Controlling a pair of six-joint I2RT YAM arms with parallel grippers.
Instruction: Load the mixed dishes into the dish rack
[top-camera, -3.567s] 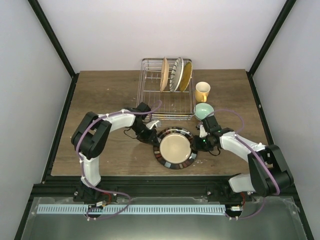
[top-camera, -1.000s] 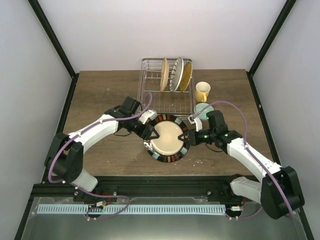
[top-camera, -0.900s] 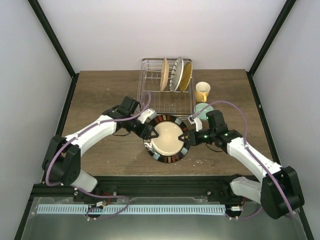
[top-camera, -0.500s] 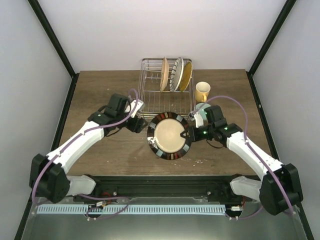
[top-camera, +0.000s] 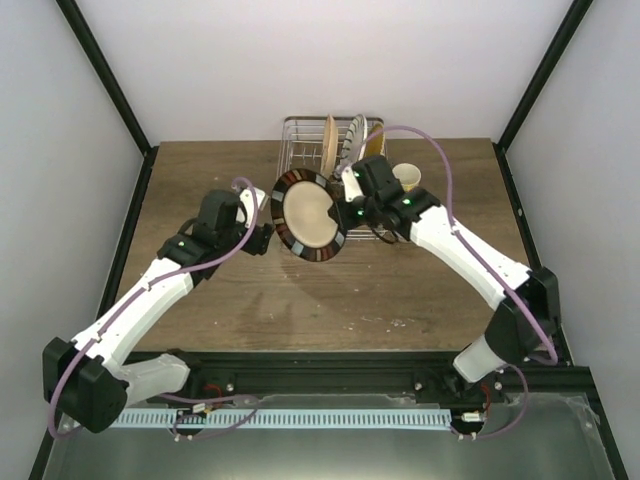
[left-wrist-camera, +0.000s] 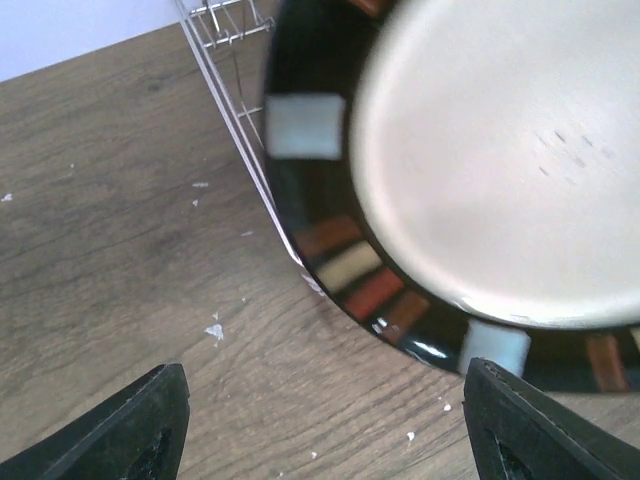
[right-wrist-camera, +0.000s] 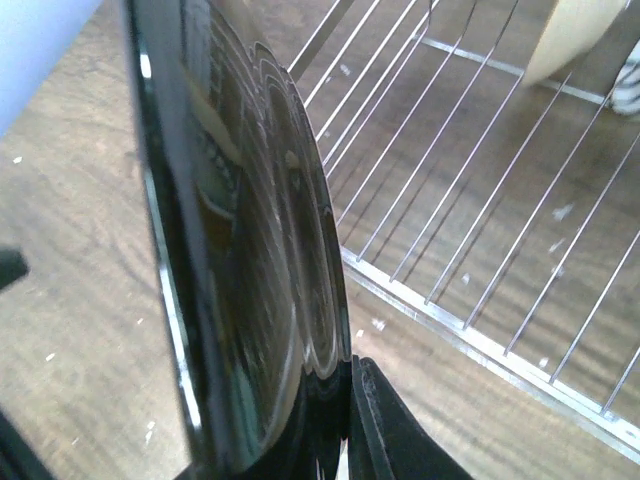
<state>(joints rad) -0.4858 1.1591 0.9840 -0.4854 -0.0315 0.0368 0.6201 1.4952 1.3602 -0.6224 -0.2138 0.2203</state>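
Note:
The dark-rimmed plate with a beige centre (top-camera: 308, 215) hangs tilted on edge over the front left of the dish rack (top-camera: 296, 140). My right gripper (top-camera: 352, 205) is shut on its right rim. In the right wrist view the plate's glossy dark underside (right-wrist-camera: 240, 250) fills the left, pinched at the gripper (right-wrist-camera: 345, 405). My left gripper (top-camera: 262, 238) stands open just left of the plate, not touching it. In its own view the gripper (left-wrist-camera: 340, 430) holds nothing, with the plate (left-wrist-camera: 480, 180) above. A tan plate (top-camera: 328, 145) and a striped plate (top-camera: 355, 135) stand upright in the rack.
A yellow mug (top-camera: 405, 178) stands on the wooden table (top-camera: 200, 180) right of the rack, close behind my right arm. The rack's wire floor (right-wrist-camera: 480, 200) lies under the held plate. Black frame posts border the table on both sides.
The right arm lifted the plate off the table and swung it back and left to the rack, tipping it on edge. The left gripper let go, opened wider and drew back left.

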